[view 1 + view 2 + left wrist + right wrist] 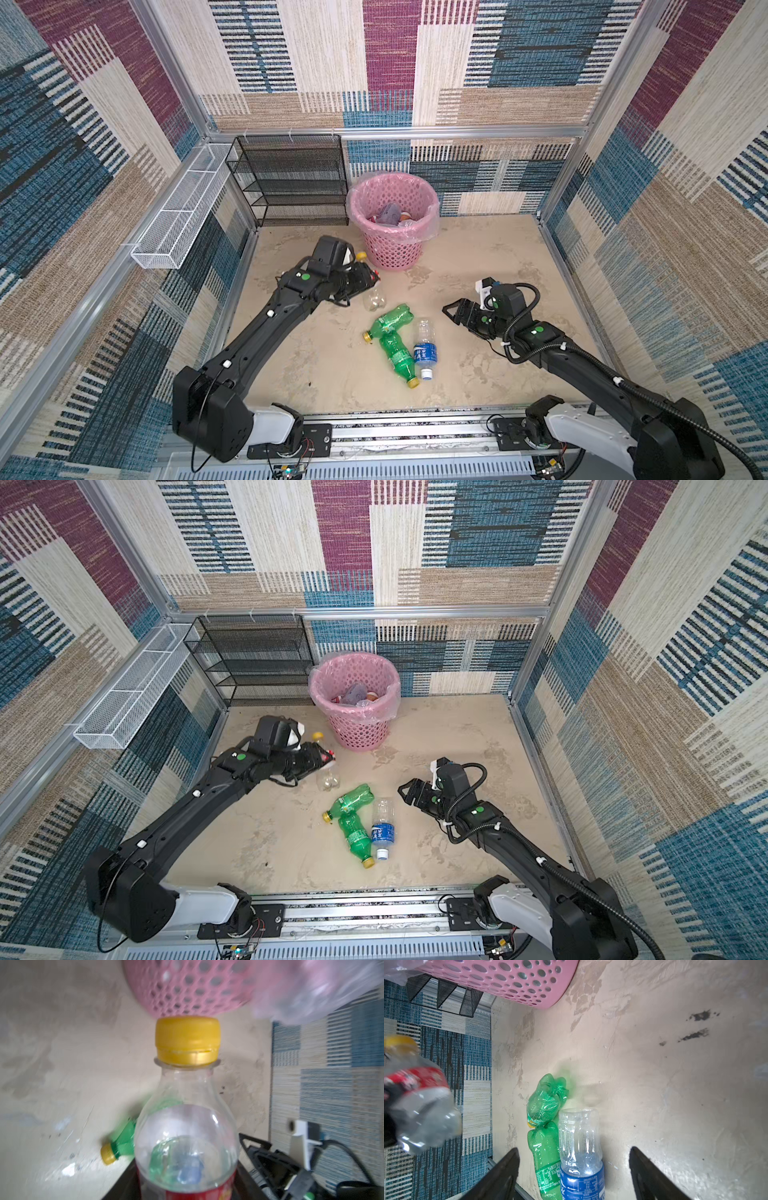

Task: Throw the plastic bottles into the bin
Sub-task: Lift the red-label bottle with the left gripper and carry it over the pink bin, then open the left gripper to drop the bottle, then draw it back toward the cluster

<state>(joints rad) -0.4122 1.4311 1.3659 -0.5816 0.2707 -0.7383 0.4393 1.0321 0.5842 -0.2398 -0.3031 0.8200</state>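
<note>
A robot test cell: aluminium frame point(457, 132), patterned walls point(324, 50), arms point(249, 345) bolted to a rail point(415, 432).

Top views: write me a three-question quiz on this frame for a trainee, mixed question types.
1. True or false: the right gripper is holding a bottle.
2. The clear bottle in the left gripper has which cap? A yellow, B white, C blue.
3. How many bottles lie loose on the table, outside the pink bin?
Key: 1 false, its jaws stand open and empty. 2 A. 3 three: two green bottles and a blue-labelled one.
</note>
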